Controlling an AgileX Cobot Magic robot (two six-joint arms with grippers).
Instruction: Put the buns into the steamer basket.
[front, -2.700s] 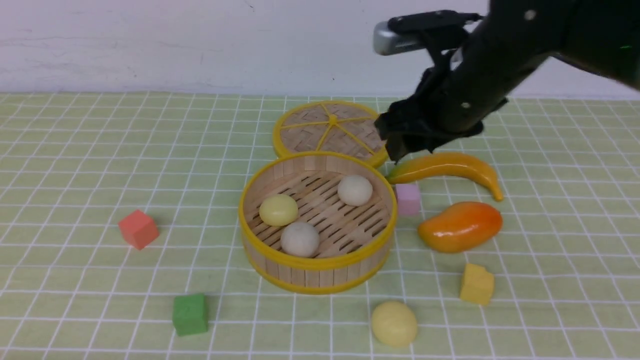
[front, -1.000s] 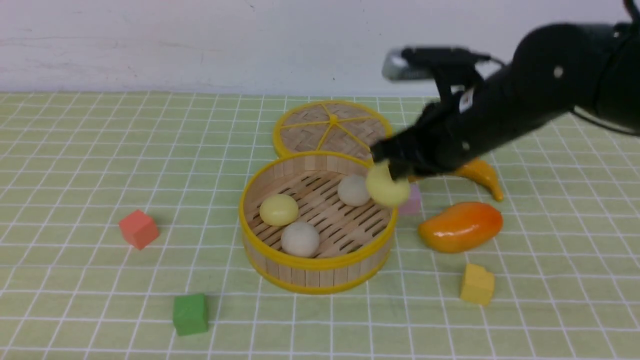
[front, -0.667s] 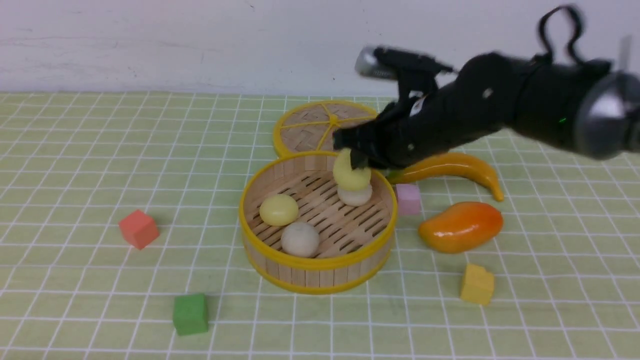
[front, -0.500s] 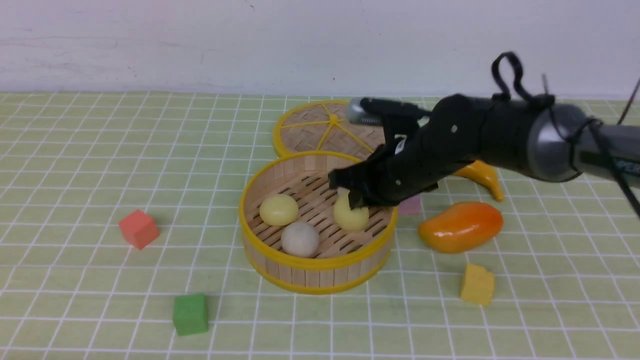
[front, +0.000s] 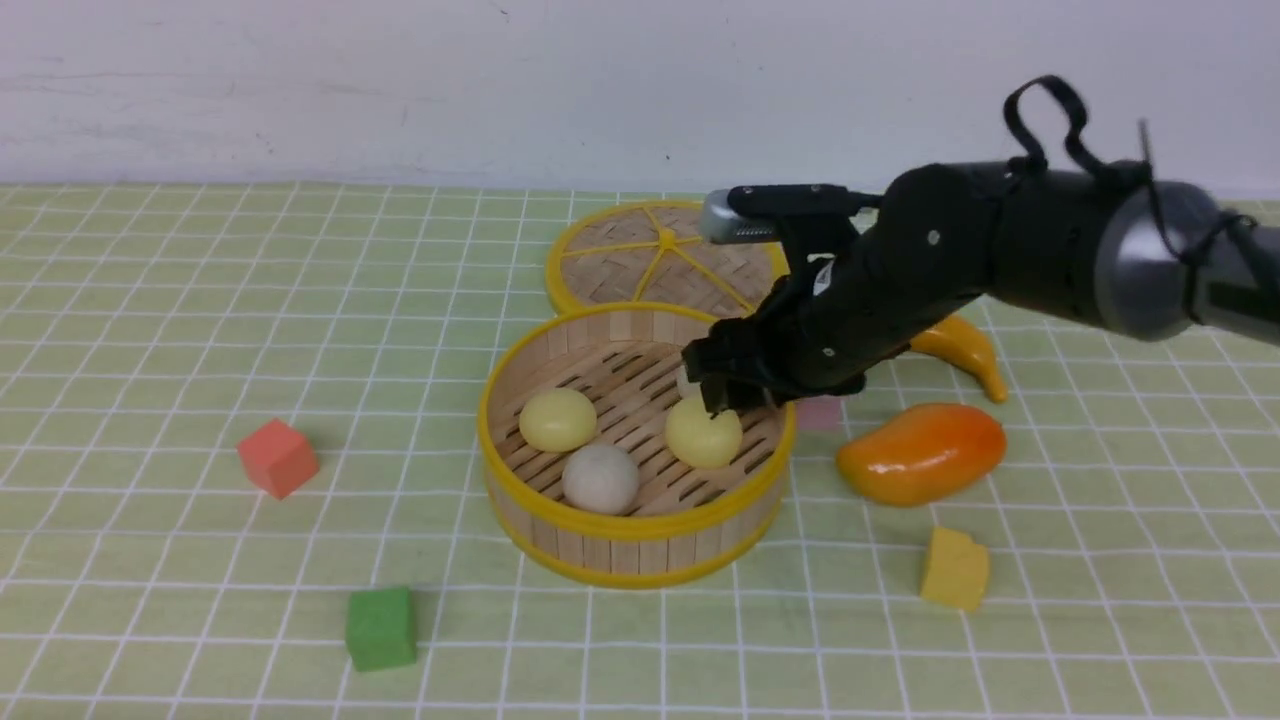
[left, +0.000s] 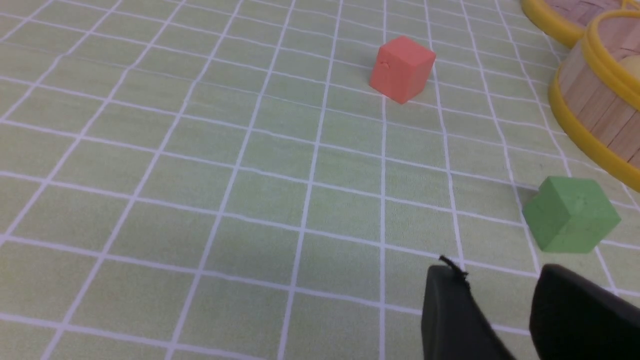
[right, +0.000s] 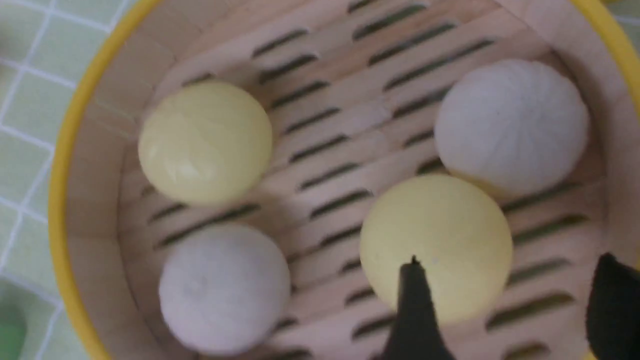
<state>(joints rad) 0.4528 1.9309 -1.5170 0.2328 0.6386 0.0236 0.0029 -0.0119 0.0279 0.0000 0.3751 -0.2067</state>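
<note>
The steamer basket stands mid-table. Inside lie a pale yellow bun, an off-white bun and a second pale yellow bun. A fourth, off-white bun is mostly hidden behind my right gripper, which hangs open just above the right-hand yellow bun. The right wrist view shows the basket rim, both yellow buns and both off-white buns; the right gripper holds nothing. My left gripper is open over bare cloth, out of the front view.
The woven lid lies behind the basket. A banana, mango, pink cube and yellow cube are to the right. A red cube and green cube are to the left; the green cube is close to my left gripper.
My right gripper carried the pale yellow bun over the basket rim, lowered it and opened. The bun now rests on the slats, free of the fingers.
</note>
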